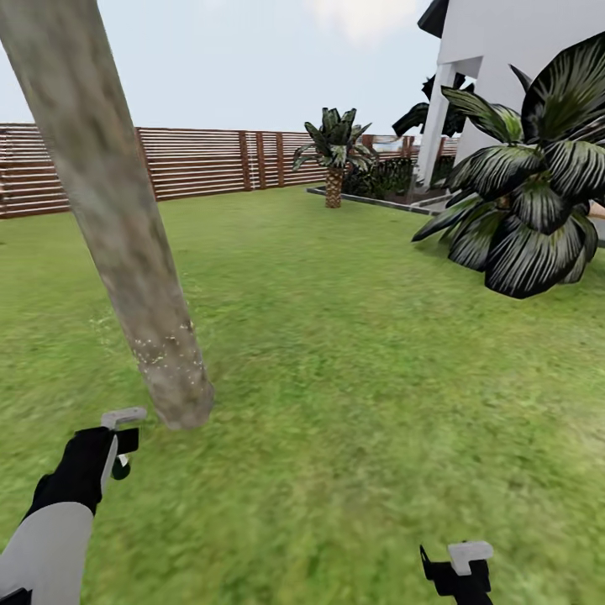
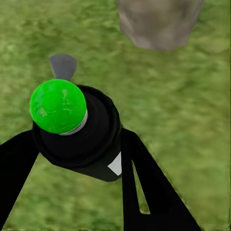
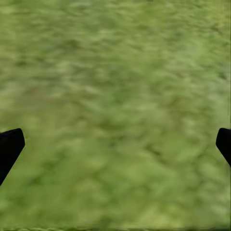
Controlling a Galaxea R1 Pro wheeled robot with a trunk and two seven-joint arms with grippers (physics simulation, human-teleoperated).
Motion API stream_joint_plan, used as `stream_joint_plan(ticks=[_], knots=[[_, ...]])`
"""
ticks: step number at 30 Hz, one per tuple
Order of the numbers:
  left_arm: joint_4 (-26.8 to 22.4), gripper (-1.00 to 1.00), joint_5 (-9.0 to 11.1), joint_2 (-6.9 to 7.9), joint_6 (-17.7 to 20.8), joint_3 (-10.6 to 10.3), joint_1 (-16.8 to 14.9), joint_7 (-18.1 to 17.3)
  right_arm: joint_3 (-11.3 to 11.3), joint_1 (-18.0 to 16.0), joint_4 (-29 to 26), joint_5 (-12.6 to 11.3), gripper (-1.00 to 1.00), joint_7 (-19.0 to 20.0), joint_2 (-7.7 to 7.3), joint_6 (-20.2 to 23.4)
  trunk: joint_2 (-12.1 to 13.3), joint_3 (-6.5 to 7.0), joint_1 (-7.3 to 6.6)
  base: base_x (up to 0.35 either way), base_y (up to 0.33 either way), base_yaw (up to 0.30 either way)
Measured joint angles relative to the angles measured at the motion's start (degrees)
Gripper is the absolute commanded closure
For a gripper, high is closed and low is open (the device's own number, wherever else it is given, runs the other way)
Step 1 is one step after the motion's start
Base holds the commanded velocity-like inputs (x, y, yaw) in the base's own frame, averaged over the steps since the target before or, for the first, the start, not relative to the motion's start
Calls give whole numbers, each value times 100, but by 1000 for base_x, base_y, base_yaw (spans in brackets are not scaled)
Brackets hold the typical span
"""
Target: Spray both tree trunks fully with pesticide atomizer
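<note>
two arms show low in the head view over a wide lawn (image 1: 353,353). behind it a slatted wooden fence (image 1: 193,160) runs across the background, and a white house (image 1: 504,76) stands at upper right. a dark broad-leaved plant (image 1: 529,193) fills the right edge, and a small palm (image 1: 334,155) stands far back by the fence.

the near trunk (image 1: 126,244) leans across the left of the head view, its base planted in the grass just ahead of the left gripper. pale specks dot the bark near the base. in the left wrist view the trunk base (image 2: 159,21) lies beyond the atomizer, apart from it.

the left gripper (image 1: 118,445) holds the atomizer (image 2: 79,130): its black fingers (image 2: 144,187) close on both sides of the black body. the body is seen from above, with a green round cap (image 2: 58,106) and a grey nozzle (image 2: 63,66) pointing toward the grass ahead.

the right gripper (image 1: 462,567) sits at the bottom edge of the head view, well apart from the trunk. in the right wrist view its fingertips (image 3: 9,147) stand wide apart with only grass (image 3: 115,115) between them.
</note>
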Motion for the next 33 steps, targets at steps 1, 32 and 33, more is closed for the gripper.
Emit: stream_joint_plan(ticks=[1, 32, 33], knots=[[55, 100, -3, -13, -47, -8, 47, -13, -2, 0, -3, -1, -100, 0, -3, -2, 0, 0, 0, -341, 2, 276], [938, 100, -2645, -135, -3761, -2490, 959, -5382, 1383, -273, -2764, 1439, 100, 4700, 576, 1620, 0, 1, -4, -184, 0, 19], [942, 100, -2649, -167, -3752, -2533, 959, -5382, 1471, -273, -2849, 1480, 100, 4751, 656, 1669, 0, 1, -4, 0, 0, 0]])
